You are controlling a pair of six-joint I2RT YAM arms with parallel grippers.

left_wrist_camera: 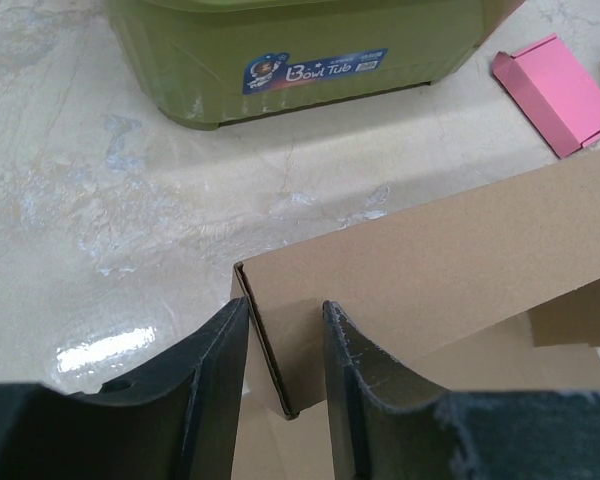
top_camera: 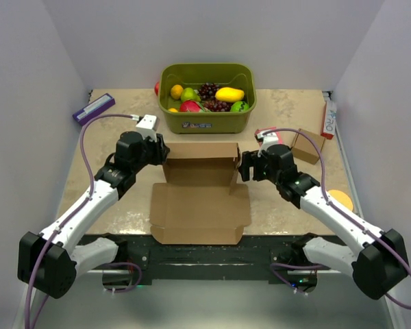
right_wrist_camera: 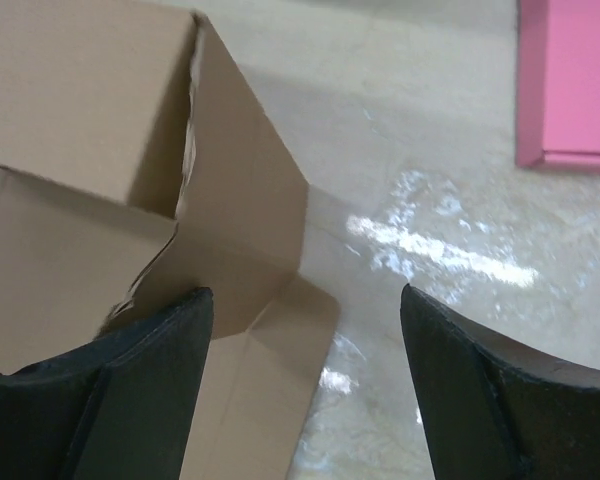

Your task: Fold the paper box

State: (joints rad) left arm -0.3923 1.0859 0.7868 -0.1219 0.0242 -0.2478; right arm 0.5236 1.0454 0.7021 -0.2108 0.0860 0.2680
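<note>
Mid side-wall fold on paper box at 6 o'clock of green fruit tub, straddling its 9 o'clock flap with left gripper (can't tell if clamped), right gripper spread wide beside 3 o'clock flap; next likely calls for closing on that flap and tucking both inward.

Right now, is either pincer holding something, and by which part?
The left pincer grips the paper box at its upright wall's left corner; right pincer holds nothing.

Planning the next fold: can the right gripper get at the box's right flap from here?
Probably yes. The right gripper is open right beside the flap of the box, nothing between them.
</note>
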